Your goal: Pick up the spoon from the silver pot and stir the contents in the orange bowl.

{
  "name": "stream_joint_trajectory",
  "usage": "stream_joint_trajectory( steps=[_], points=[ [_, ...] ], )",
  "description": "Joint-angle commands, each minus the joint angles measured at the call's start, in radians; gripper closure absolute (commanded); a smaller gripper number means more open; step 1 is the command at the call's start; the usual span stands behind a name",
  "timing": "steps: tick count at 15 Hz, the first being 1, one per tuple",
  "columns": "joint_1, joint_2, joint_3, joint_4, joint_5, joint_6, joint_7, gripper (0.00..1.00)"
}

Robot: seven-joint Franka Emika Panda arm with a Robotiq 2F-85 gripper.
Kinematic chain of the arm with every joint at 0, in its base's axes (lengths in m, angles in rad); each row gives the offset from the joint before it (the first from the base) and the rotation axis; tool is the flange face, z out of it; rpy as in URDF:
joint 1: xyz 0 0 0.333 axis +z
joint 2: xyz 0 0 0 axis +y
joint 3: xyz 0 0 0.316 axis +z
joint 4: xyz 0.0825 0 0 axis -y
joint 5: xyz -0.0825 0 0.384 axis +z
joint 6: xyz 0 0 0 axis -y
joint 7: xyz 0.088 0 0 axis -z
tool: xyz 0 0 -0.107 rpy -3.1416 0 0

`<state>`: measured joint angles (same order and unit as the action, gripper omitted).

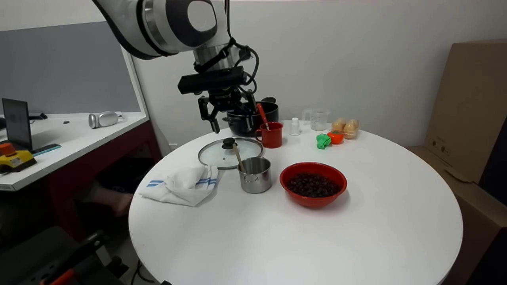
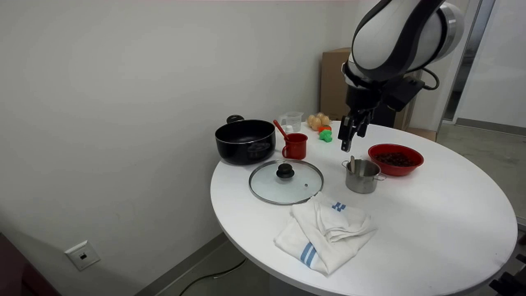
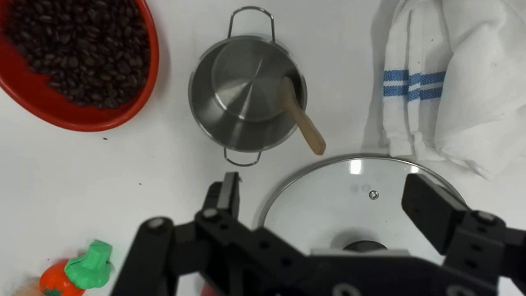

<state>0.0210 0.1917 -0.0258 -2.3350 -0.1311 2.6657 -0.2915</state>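
Straight to the spoon (image 3: 303, 119), slim and tan, leaning in the silver pot (image 1: 256, 184) with one end past the rim! Now over to that shiny pot, upright, wire-handled, then across a gap to the bowl (image 1: 313, 202), red and upright, holding dark beans (image 1: 313, 185)!

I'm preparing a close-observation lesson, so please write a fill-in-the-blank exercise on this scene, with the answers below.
1. The slim wooden spoon is ____, not outside, the small cylindrical steel pot.
2. In both exterior views, the round, shallow red bowl appears to the ____ of that pot.
3. On the black two-fingered gripper, the jaws are ____, not shut.

Missing words: inside; right; open.
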Motion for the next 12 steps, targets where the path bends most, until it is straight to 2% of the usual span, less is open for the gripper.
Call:
stream_joint_trajectory(
  steps=[1, 6, 7, 9, 11, 12],
  points=[
    [0.0, 0.055, 0.005, 0.035, -0.042, 0.016, 0.064, 0.0],
    [0.003, 0.088, -0.003, 0.039, -0.078, 0.016, 0.108, 0.02],
    [0.005, 0.092, -0.004, 0.04, -0.086, 0.019, 0.116, 0.27],
    [0.007, 0.098, -0.005, 0.041, -0.098, 0.022, 0.124, 0.29],
    [0.008, 0.1, -0.006, 0.043, -0.107, 0.023, 0.133, 0.42],
    [0.008, 0.1, -0.005, 0.043, -0.109, 0.024, 0.133, 0.51]
  ],
)
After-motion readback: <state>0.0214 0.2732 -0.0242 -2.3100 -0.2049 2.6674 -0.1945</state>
